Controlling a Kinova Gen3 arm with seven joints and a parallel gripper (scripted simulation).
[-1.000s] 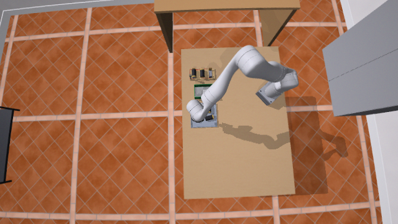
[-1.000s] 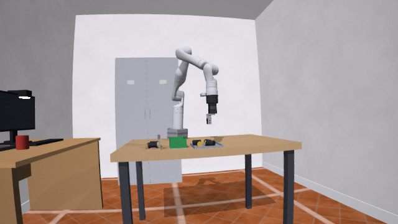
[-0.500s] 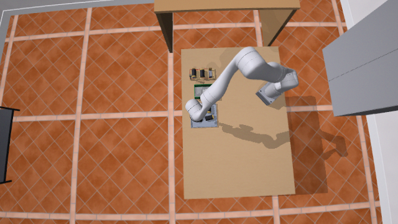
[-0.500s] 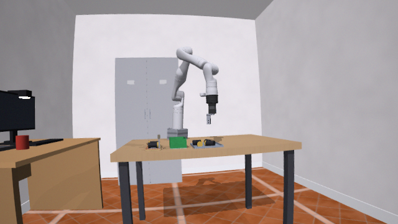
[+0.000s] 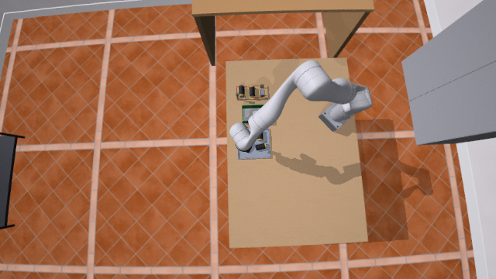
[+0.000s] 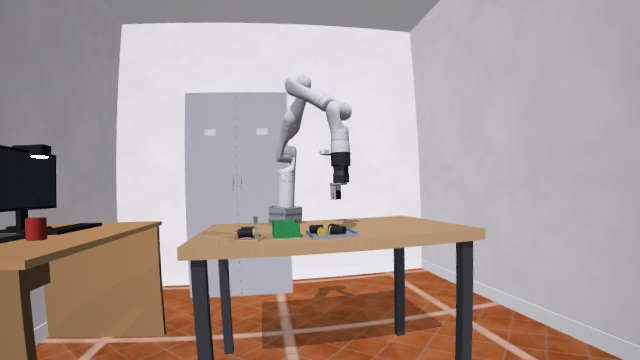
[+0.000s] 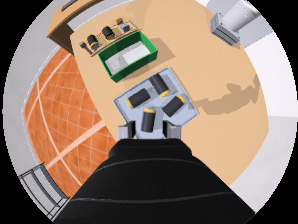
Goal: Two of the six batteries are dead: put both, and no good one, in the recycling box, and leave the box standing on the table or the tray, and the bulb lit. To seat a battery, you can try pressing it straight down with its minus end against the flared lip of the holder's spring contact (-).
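Observation:
My gripper (image 6: 336, 192) hangs open and empty, high above the grey tray (image 6: 331, 235). In the wrist view the fingers frame the near edge of the tray (image 7: 156, 102), which holds several black batteries with yellow ends, such as this battery (image 7: 139, 99). The green recycling box (image 7: 128, 58) stands upright on the table just beyond the tray; I see only its pale floor inside. Further on is the battery holder (image 7: 105, 35) with two dark batteries in it. In the overhead view the arm covers part of the tray (image 5: 254, 145) and the box (image 5: 252, 112); the holder (image 5: 256, 91) is in plain sight.
The arm's base (image 5: 336, 118) is mounted at the table's right edge. A thin post (image 6: 255, 222) rises by the holder. A second desk (image 6: 75, 240) with a monitor and a red cup (image 6: 35, 228) stands to the left, and a grey cabinet (image 6: 235, 165) behind.

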